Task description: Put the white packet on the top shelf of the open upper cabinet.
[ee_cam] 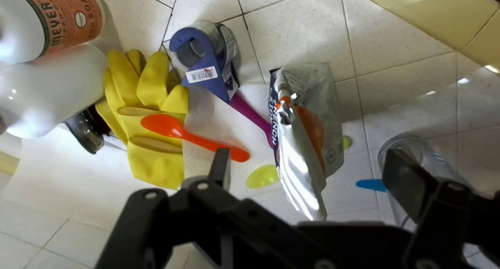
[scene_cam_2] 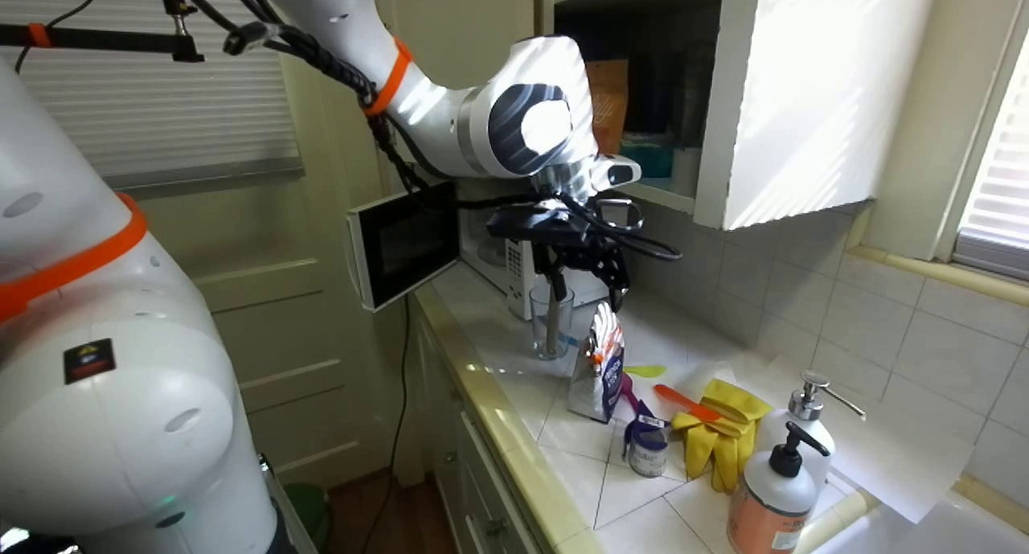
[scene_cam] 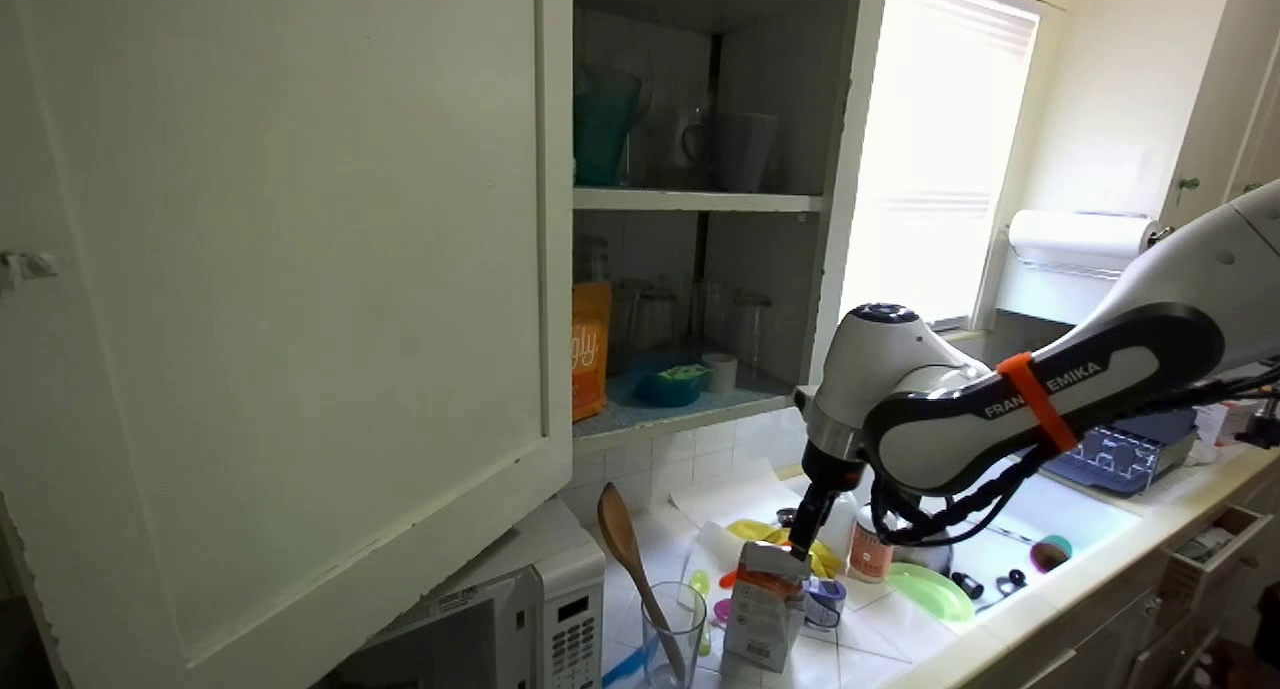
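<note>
White packet (ee_cam: 306, 136) stands on the tiled counter (scene_cam_2: 647, 522), not grasped; gripper (ee_cam: 310, 171) hangs just over it, fingers apart, foil top roughly midway between them in the wrist view and neither seen touching it. Step in hand looks like the grasp. Seam runs about crosswise to the closing line, so the pads should meet the flat faces; best to come straight down first, past the thin foil fold, then squeeze lightly, since a soft bag may crumple, or slip if pinched only at the tip. Mind the glass (scene_cam: 690, 614) with its wooden spoon (scene_cam: 625, 544) beside one finger; exact gap can't be judged. Once gripped, it needs lifting higher than the top shelf (scene_cam: 700, 201) before entering the open upper cabinet (scene_cam: 850, 169), keeping off the door (scene_cam: 300, 269) and landing short of the teal vessel (scene_cam: 605, 124) and grey mug (scene_cam: 745, 149) already up there.
</note>
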Robot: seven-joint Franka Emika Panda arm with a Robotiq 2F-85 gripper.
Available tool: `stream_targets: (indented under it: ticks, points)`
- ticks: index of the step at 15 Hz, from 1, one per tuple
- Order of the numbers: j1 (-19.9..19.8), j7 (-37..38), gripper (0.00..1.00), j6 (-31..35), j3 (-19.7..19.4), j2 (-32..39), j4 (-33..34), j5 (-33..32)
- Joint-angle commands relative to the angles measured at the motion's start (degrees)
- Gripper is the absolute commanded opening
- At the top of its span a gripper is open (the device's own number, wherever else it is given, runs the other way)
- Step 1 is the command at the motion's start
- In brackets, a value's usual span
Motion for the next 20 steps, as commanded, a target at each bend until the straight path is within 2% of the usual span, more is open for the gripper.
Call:
stream_targets:
  ticks: [1,3,4,5,6,7,10,11,14,16,20]
  points:
    - [1.25,-6.08,0.93,4.31,-2.23,3.87,0.27,2.54]
    - [1.60,-8.92,0.80,5.63,-2.83,5.74,0.55,3.90]
    - [1.82,-10.33,0.69,6.12,-3.07,6.56,0.66,4.78]
    - [1.87,-11.38,0.63,6.44,-3.17,7.23,0.75,5.26]
    - [1.94,-12.49,0.50,6.76,-3.29,7.89,0.89,5.87]
    - [1.80,-12.89,0.41,6.87,-3.25,8.55,1.09,5.98]
    - [1.52,-14.27,0.19,8.55,-3.16,9.92,1.06,6.35]
    - [1.37,-14.31,0.21,9.63,-3.12,10.26,1.04,6.10]
    - [1.16,-14.17,0.12,11.60,-2.98,10.97,1.09,5.45]
    - [1.20,-13.71,0.00,11.31,-2.80,10.89,1.07,5.48]
    - [2.34,-8.68,0.01,2.72,-0.90,4.05,-1.15,6.56]
